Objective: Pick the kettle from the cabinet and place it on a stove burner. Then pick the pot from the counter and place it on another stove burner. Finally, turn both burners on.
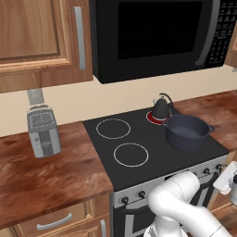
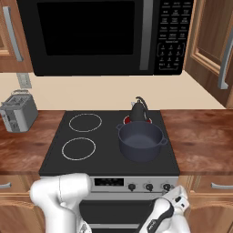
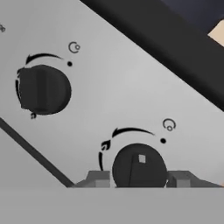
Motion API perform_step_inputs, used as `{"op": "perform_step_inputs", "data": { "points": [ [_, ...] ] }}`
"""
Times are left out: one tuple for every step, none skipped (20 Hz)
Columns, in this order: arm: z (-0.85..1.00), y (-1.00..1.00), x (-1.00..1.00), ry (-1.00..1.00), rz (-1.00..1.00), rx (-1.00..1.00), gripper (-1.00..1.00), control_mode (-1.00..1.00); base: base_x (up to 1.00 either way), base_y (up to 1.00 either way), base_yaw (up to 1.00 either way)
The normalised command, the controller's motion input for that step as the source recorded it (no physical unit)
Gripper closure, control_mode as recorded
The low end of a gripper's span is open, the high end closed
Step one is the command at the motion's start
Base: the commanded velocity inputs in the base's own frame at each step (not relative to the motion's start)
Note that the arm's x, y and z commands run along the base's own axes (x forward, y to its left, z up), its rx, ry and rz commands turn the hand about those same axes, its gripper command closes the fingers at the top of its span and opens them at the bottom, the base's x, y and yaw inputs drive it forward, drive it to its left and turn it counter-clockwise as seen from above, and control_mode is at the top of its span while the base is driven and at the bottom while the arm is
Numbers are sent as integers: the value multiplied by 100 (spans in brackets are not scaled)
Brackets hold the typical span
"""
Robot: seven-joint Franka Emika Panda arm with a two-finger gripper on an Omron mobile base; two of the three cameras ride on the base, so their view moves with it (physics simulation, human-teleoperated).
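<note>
The gripper (image 3: 139, 178) is pressed up to the stove's front panel, its tips visible near the hand view's lower edge, pinching a black knob (image 3: 139, 168) from both sides; a second knob (image 3: 43, 89) sits apart. The kettle (image 2: 138, 111) stands on a red-glowing rear burner (image 1: 152, 117), partly hidden behind the pot (image 2: 140, 140). Two white-ringed burners (image 2: 84, 122) lie bare. A toaster (image 1: 43, 131) stands on the counter (image 1: 46, 171).

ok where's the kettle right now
The kettle stands on the cooktop's back right burner, which glows red, directly behind the pot and below the microwave. In the right base view it sits just right of centre.
</note>
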Motion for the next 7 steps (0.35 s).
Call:
{"op": "perform_step_inputs", "data": {
  "points": [
    [6,0,-18,0,0,-23,100,-100,0,0,0],
    [8,0,-17,0,0,-22,100,-100,0,0,0],
    [7,0,-18,0,0,-22,100,-100,0,0,0],
    [10,0,-18,0,0,-22,100,-100,0,0,0],
    [9,0,-17,0,0,-22,100,-100,0,0,0],
    [11,0,-19,0,0,-23,100,-100,0,0,0],
    [11,0,-19,0,0,-23,100,-100,0,0,0]
  ]
}}
